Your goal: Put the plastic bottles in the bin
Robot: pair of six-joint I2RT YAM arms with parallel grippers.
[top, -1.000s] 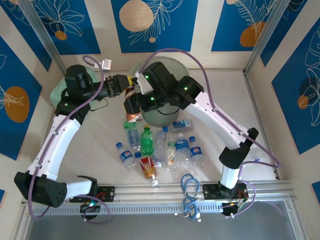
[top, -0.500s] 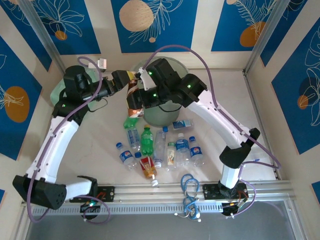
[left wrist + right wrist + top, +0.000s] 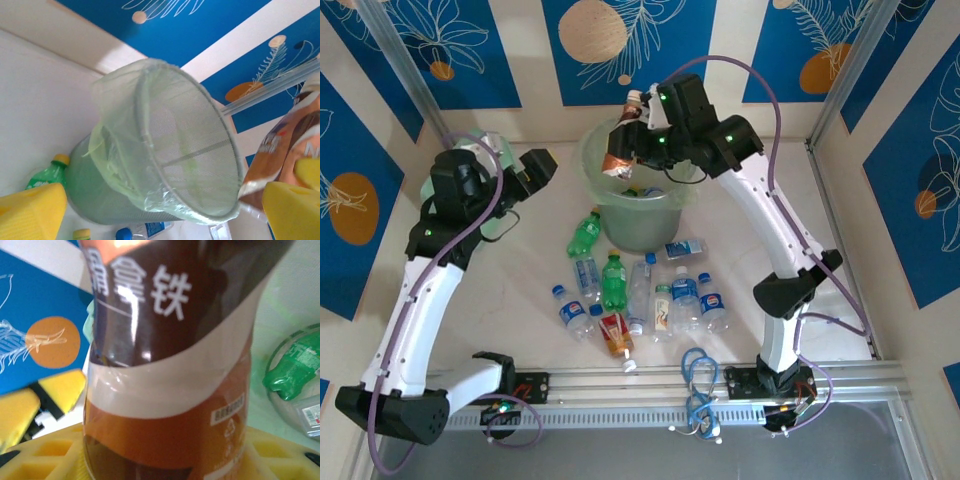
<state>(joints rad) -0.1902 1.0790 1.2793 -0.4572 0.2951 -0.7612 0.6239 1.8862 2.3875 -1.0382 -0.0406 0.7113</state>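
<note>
Pale counter (image 3: pixel 520 295); latte bottle (image 3: pixel 619 152), judged light and slick, is gripped mid-label above bin (image 3: pixel 642 222) by right tool (image 3: pixel 632 140); left tool (image 3: pixel 535 170) is spread wide, left of bin.

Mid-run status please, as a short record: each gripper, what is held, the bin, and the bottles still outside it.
left gripper: open, empty, off to the left of the bin
right gripper: shut on brown-labelled bottle, raised by the bin's rim
bin: upright, liner draped over the rim, some bottles inside
loose bottles: about ten, clustered in front of the bin
green bottle: lying beside the bin's base
likely next: release the held bottle into the bin
</note>
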